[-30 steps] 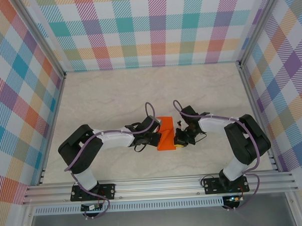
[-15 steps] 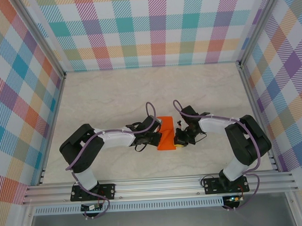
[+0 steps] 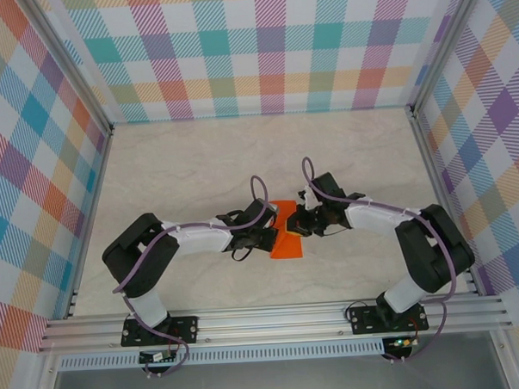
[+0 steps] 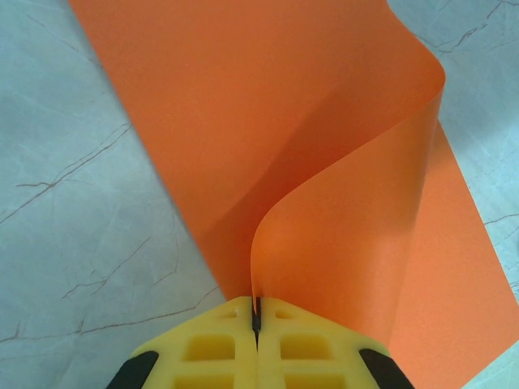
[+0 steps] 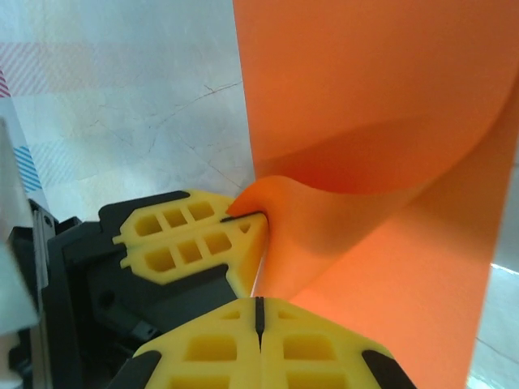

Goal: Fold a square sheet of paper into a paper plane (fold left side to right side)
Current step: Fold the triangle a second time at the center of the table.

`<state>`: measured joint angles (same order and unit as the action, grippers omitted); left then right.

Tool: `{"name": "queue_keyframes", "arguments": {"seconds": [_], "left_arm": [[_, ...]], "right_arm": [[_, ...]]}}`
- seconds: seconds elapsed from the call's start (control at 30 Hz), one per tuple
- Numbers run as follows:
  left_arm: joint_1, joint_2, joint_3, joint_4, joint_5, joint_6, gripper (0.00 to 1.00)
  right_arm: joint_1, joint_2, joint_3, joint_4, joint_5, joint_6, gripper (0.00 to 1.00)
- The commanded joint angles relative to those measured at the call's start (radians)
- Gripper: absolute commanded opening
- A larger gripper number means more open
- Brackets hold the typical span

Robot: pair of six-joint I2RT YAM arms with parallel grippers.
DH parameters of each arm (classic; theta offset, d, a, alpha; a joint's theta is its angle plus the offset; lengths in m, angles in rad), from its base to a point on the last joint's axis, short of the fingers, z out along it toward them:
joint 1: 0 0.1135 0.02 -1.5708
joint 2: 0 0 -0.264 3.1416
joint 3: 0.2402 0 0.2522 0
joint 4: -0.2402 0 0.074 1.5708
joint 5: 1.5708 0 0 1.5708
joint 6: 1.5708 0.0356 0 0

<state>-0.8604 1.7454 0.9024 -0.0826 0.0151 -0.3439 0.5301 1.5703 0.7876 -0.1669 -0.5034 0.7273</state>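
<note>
The square sheet of paper (image 3: 289, 245), bright orange, lies mid-table between both arms, its right part lifted and curling over to the left. My left gripper (image 3: 277, 232) is shut on that lifted edge; in the left wrist view the sheet (image 4: 284, 121) rises straight out of the closed yellow jaws (image 4: 256, 312). My right gripper (image 3: 300, 225) is shut, and its tips (image 5: 256, 306) sit against the curled paper (image 5: 389, 105) with no paper showing in the slit. The left gripper (image 5: 247, 217) shows there too, pinching the sheet's corner.
The pale marbled table (image 3: 198, 163) is walled on three sides by plaid panels (image 3: 262, 48). An aluminium rail (image 3: 273, 319) runs along the near edge at the arm bases. Open tabletop stretches behind and to both sides of the paper.
My right gripper has moved left and a little farther from the bases, onto the paper beside the left gripper. The left gripper still holds the lifted edge in the same place.
</note>
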Motion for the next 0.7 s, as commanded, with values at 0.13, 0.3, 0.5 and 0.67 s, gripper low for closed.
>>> {"name": "queue_keyframes", "arguments": {"seconds": [0.13,0.3,0.5,0.67], "left_arm": [[0.009,0.005,0.008,-0.034,0.003,0.018,0.0],[0.009,0.004,0.008,-0.034,0.003,0.019,0.0],[0.009,0.005,0.009,-0.034,0.005,0.019,0.0],[0.008,0.006,0.009,-0.036,0.004,0.019,0.0]], "right_arm": [[0.039,0.088,0.045,0.095,-0.055,0.044,0.0],[0.044,0.12,0.052,0.078,-0.035,0.03,0.0],[0.044,0.142,0.067,0.006,0.005,-0.001,0.0],[0.044,0.16,0.076,-0.046,0.027,-0.018,0.0]]}}
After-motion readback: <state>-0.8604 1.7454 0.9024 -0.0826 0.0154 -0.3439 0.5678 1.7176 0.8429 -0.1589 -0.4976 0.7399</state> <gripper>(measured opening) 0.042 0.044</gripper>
